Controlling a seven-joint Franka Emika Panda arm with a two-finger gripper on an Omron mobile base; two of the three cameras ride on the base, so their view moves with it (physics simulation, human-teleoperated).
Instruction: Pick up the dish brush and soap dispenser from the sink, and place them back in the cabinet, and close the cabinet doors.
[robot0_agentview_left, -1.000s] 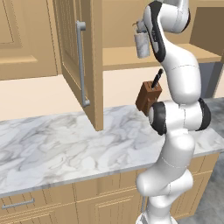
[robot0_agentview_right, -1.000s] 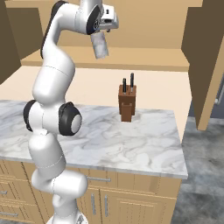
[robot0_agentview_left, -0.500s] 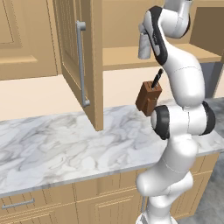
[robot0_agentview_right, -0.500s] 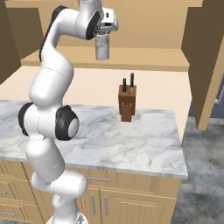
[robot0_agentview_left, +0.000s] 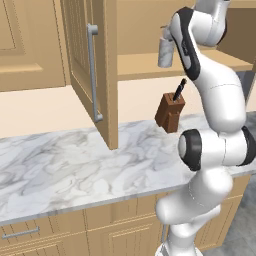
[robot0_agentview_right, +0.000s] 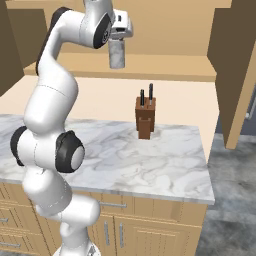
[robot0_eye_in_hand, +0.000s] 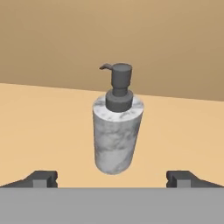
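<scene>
Our gripper (robot0_eye_in_hand: 112, 178) is standing wide open, its fingertips (robot0_eye_in_hand: 43, 178) spread well apart to either side of the soap dispenser (robot0_eye_in_hand: 117, 134) and touching nothing. We are seeing the bottle straight ahead of the hand, upright on the cabinet (robot0_agentview_left: 150, 64) shelf, pump top up. We are judging the way out as straight back along the hand's axis, away from the bottle.

knife block (robot0_agentview_left: 170, 114): brown wood, upright on counter nr back wall, black handles up top
countertop (robot0_agentview_left: 75, 170): white-grey marble
drawers (robot0_agentview_left: 30, 235): tan fronts below counter, short silver handles
floor (robot0_agentview_right: 230, 200): grey
</scene>
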